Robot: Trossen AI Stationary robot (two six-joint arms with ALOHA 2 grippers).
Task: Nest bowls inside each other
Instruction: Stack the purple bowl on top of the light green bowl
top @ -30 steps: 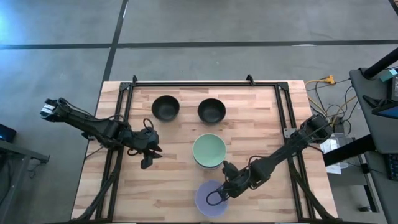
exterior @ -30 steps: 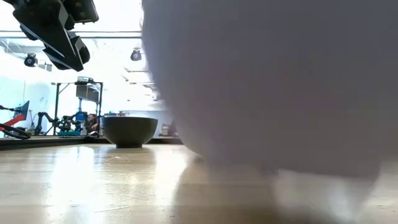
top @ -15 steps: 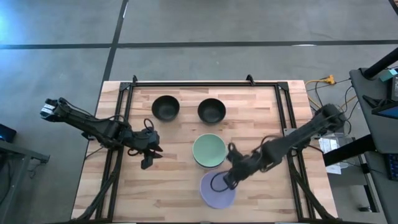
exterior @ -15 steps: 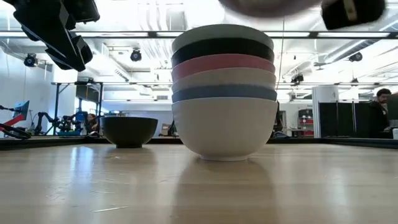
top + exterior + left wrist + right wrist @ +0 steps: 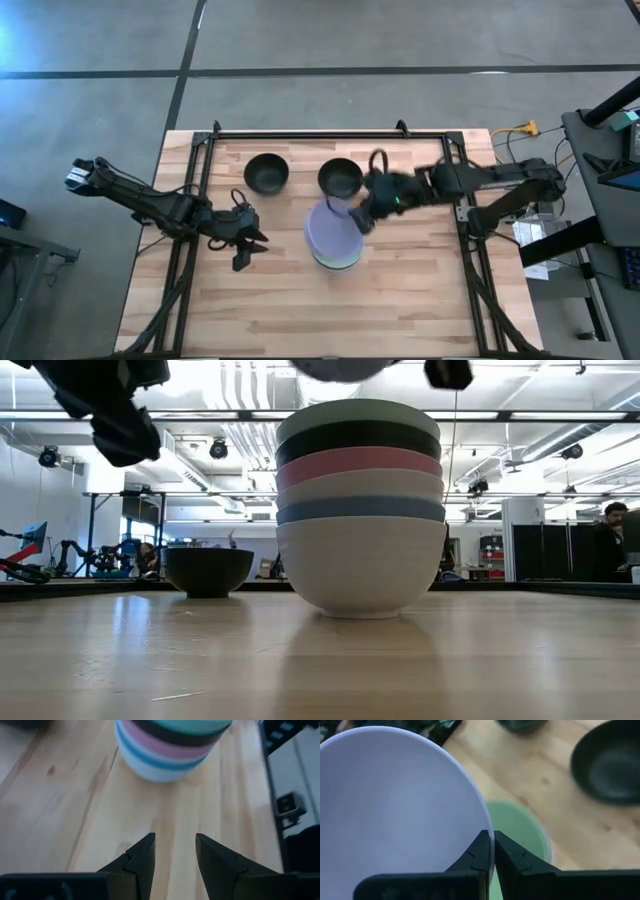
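Note:
A stack of several nested bowls stands mid-table on its white bottom bowl, with the green bowl on top. My right gripper is shut on the lavender bowl, which hovers over the stack. Only the underside of the lavender bowl shows at the top of the low view. Two black bowls sit on their bases toward the far edge. My left gripper is open above bare wood, left of the stack. My right gripper pinches the lavender bowl's rim, one finger inside the bowl and the other outside. It comes at the rim from the table's right and far side. The bowl is lifted clear above the green bowl, mouth up.
The black frame rail runs along the far edge, with side rails left and right. Bare wood lies near the front edge. One black bowl sits close by my right arm. Lab equipment and a person show beyond the table.
My right gripper has carried the lavender bowl up from the table near the front edge and toward the far edge, so that it now hangs over the stack. The gripper has closed on the rim since the earlier pictures.

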